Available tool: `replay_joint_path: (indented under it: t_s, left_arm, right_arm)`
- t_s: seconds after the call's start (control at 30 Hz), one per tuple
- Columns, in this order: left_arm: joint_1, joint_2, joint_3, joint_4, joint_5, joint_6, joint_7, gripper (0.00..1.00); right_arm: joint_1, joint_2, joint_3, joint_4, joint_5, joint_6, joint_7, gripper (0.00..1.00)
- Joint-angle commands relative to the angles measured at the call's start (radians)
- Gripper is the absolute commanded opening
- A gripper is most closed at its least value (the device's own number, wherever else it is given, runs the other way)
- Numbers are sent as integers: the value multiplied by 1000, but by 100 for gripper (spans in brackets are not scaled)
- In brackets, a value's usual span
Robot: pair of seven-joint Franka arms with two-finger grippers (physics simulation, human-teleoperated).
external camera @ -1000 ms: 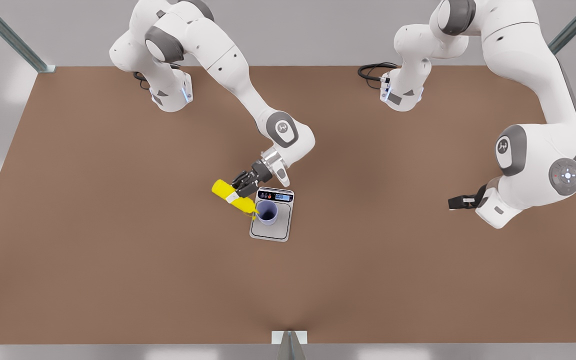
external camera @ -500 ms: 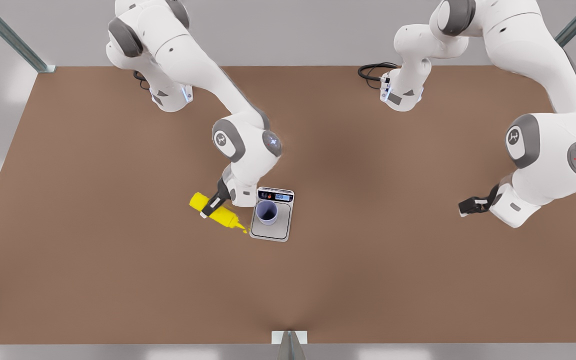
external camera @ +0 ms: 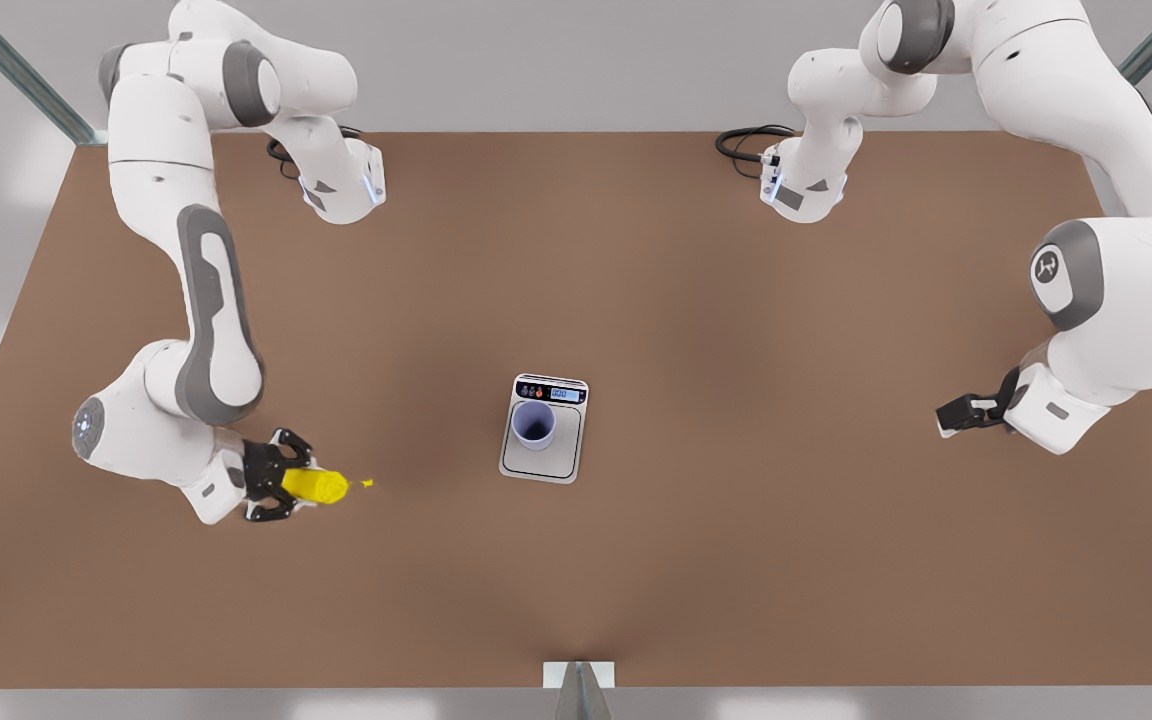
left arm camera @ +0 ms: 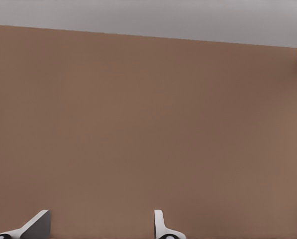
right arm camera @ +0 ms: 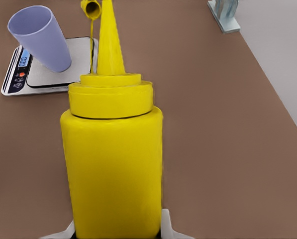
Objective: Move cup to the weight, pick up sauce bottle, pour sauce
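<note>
1. Swung well away from the scale since half a second ago: right gripper point(external camera: 298, 486), then just beside the platform, now far out toward the front view's left, carrying the small bright yellow squeeze bottle with the pointed nozzle point(external camera: 317, 486) along with it
2. Clamped on the bottle's cylindrical body point(right arm camera: 111, 164), fingers either side, nozzle lying roughly level and aimed back toward the scale; looks like a carry-off grip rather than a pouring tilt
3. Seen in the right wrist view: the bottle's small hollow yellow cap point(right arm camera: 91, 7) with a thin tether hanging below it, right beside the nozzle tip
4. Standing upright on the square metal platform of the flat silver-grey digital scale point(external camera: 544, 463): small lavender-blue tumbler point(external camera: 534, 424), close to the dark display strip, placed there to have its fill weighed
5. Cannot tell from these views whether any sauce sits inside the tumbler's dark interior
6. Waiting near the table edge at the front view's right: left gripper point(external camera: 958, 414), fingers spread apart with nothing between them in the left wrist view point(left arm camera: 98, 226)
7. Judged near done: cup on scale, bottle withdrawn; probably only setting the bottle down left
</note>
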Motion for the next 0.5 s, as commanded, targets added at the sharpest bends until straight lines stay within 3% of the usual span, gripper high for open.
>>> replay_joint_path:
  t_s: [0.0,0.27,0.47]
  left_arm:
    - [0,0,0,0,-1,-1,0,100]
    - [0,1,0,2,1,2,0,100]
    - [0,1,0,12,1,10,0,100]
  right_arm:
    - [-17,8,2,-2,39,-24,-28,57]
    - [-183,267,2,12,564,-512,-520,57]
    - [-172,318,4,12,619,-484,-652,57]
